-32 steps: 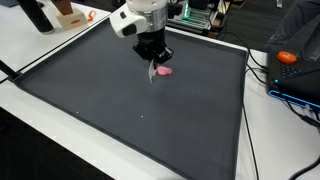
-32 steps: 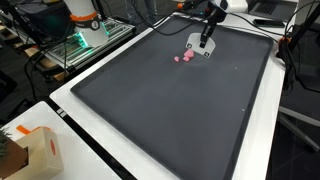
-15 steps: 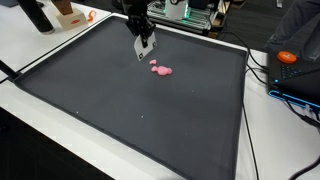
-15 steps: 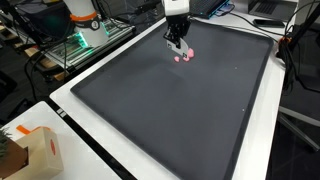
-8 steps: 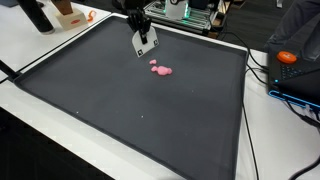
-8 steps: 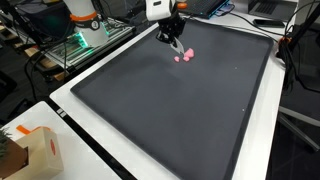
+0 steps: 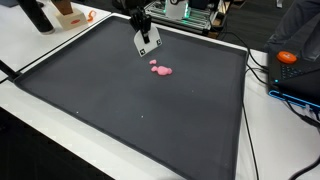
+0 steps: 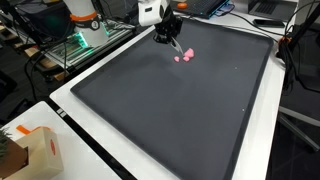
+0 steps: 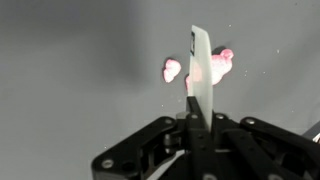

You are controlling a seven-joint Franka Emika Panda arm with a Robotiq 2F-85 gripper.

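Note:
My gripper (image 9: 197, 118) is shut on a thin white flat blade (image 9: 201, 60), which sticks out straight from between the fingers. In both exterior views the gripper (image 7: 143, 28) (image 8: 167, 30) hangs above the far part of the dark mat (image 7: 120, 110) (image 8: 180, 110), with the blade (image 7: 148, 42) pointing down and off the surface. A soft pink lump (image 7: 160, 69) (image 8: 184, 56) lies on the mat just beyond the blade tip. In the wrist view it shows as a bigger piece (image 9: 214, 66) and a small separate piece (image 9: 172, 69). The blade does not touch them.
An orange object (image 7: 287, 57) sits on blue gear (image 7: 300, 82) with cables beside the mat. A dark bottle (image 7: 38, 15) stands at a far corner. A cardboard box (image 8: 30, 150) sits on the white table, and a green-lit rack (image 8: 85, 38) stands behind.
The gripper lifted off the pink lump with the blade and moved away toward the mat's far edge. The pink pieces stayed where they were; in the last half second it barely moved.

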